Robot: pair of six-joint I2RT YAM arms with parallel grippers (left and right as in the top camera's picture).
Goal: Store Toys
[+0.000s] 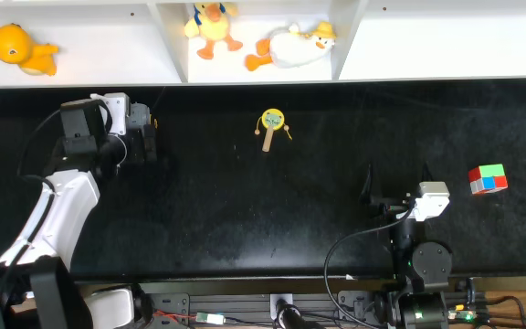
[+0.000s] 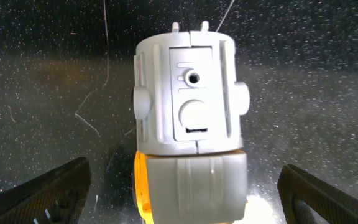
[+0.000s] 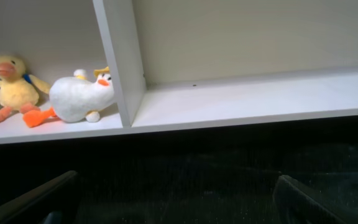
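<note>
Left jaws are spread wide and empty, one either side of the grey-and-white plastic toy (image 2: 190,124) with an orange patch on the black table (image 1: 245,210), not touching it. Right jaws are wide open and empty too, facing the white shelf (image 3: 229,99) where a yellow plush duck (image 3: 6,84) and white plush duck (image 3: 79,98) sit.

Top cam overhead — R wrist cam faces shelf (image 3: 260,99); both share white plush (image 3: 78,99).

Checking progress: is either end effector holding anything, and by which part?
Nothing held. Left end effector stands open astride a grey toy; right end effector is open, empty.
</note>
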